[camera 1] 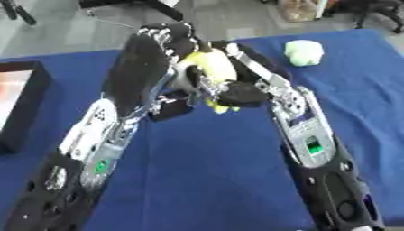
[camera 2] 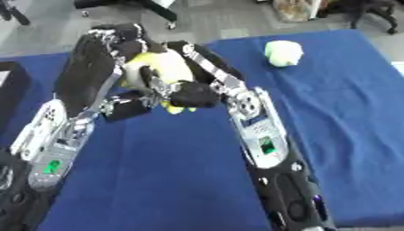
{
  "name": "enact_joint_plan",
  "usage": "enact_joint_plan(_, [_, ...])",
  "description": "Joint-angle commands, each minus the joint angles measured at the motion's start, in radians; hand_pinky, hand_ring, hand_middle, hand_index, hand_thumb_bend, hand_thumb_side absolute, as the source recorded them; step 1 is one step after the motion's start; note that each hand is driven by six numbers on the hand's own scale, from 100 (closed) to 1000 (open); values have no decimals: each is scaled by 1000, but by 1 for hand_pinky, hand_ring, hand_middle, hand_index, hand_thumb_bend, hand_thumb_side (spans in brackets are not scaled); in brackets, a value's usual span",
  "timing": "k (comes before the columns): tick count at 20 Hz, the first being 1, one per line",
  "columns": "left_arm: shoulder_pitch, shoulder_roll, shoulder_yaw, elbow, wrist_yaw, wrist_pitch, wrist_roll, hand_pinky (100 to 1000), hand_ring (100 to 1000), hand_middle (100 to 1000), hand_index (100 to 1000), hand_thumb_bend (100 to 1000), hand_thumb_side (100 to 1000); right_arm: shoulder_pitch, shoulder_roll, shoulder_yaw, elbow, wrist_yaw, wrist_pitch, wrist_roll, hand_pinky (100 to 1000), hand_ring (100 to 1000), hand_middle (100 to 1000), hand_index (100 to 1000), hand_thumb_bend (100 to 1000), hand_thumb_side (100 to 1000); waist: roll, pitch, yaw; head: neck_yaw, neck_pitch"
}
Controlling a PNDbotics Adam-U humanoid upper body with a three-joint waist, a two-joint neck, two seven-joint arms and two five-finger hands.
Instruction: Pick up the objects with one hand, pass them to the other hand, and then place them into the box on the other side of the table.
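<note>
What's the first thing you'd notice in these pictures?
Two big black robot arms meet in the middle over the blue table, with a yellow toy squeezed between the left hand and right hand. Far off on the right sits a pale green lump, alone. A dark box waits at the left edge.

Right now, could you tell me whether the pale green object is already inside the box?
No, the pale green object lies on the blue tablecloth at the far right, while the box sits at the left edge.
</note>
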Motion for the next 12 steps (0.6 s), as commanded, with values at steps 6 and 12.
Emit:
enact_joint_plan(6, [-14,32,12,-20,-12,-10,19,439,294,217,454,100,134,-73,-61,-20,22,-91,13,48,711,507,562,860,100,618,-20,-19,-3,-13,-3])
enact_joint_plan(12, [-6,40,13,-18,-11,-13,29,443,297,219,456,100,124,-143,-138,-2,100,-173,19,110,769,594,689,921,100,707,-31,-30,-3,-30,-3])
